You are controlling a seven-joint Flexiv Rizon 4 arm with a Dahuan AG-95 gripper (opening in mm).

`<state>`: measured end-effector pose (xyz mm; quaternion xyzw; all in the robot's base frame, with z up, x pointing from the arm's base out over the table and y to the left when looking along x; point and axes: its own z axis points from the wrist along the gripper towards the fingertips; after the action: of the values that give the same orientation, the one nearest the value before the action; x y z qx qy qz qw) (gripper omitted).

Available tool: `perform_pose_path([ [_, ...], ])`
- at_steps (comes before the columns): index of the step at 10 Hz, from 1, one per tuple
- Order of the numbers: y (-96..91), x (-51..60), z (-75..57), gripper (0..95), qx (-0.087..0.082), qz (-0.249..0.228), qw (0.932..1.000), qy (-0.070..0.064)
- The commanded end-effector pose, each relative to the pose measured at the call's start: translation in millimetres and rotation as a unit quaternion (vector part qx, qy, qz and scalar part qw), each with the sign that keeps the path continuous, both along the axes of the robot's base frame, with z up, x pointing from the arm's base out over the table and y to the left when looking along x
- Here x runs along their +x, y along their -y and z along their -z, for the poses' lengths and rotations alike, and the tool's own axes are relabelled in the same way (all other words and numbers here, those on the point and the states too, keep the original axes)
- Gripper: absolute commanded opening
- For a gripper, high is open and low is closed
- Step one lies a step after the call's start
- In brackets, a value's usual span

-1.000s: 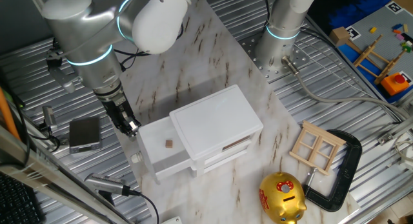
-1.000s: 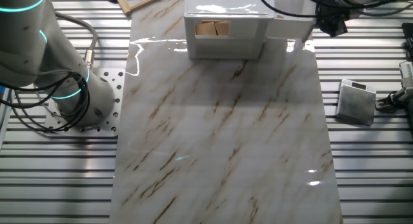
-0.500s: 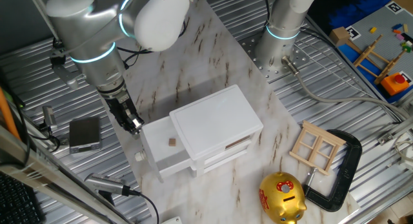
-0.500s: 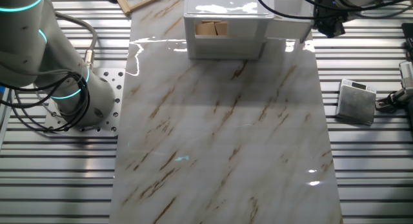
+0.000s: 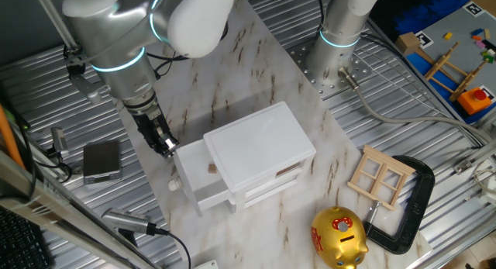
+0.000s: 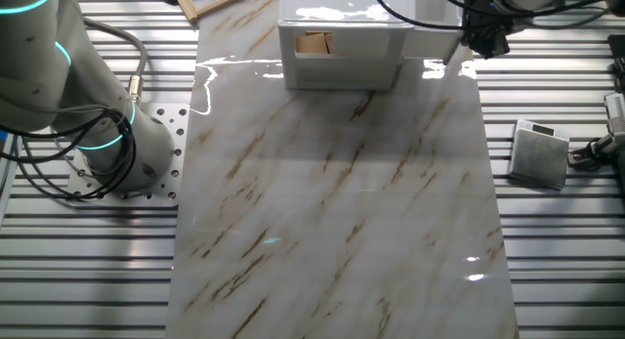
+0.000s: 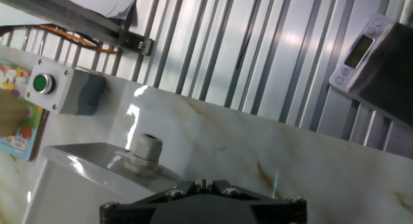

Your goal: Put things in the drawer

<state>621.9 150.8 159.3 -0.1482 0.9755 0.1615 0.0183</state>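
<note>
The white cabinet (image 5: 260, 145) stands mid-table with its top drawer (image 5: 186, 174) pulled partly out toward the left. A tiny brown block (image 5: 211, 168) lies inside the drawer, close to the cabinet body. My gripper (image 5: 165, 145) is shut with nothing in it, and its tip rests against the upper end of the drawer front. In the other fixed view the gripper (image 6: 476, 41) sits at the right end of the protruding drawer (image 6: 430, 44). The hand view shows my shut gripper (image 7: 203, 183) just above the drawer front, whose round knob (image 7: 145, 150) is to the left.
A gold piggy bank (image 5: 339, 236), a wooden window frame (image 5: 380, 176) and a black clamp (image 5: 409, 203) lie right of the cabinet. A grey scale (image 5: 101, 160) sits on the ribbed metal left of the gripper. The arm's base (image 5: 339, 36) stands at the back.
The gripper has moved right toward the cabinet, and the drawer has slid further in with it. The knob has shifted right; less of the drawer sticks out.
</note>
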Motion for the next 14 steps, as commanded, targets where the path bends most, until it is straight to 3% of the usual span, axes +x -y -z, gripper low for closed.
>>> perform_pose_path([
  [1,-2.2,-2.8,-1.6,0.0,-0.002,0.001,1.0000,-0.004],
  [6,0.3,-19.8,1.2,0.0,-0.002,-0.005,1.0000,-0.004],
  [14,2.4,-35.6,4.8,0.0,-0.003,-0.014,0.9999,-0.003],
])
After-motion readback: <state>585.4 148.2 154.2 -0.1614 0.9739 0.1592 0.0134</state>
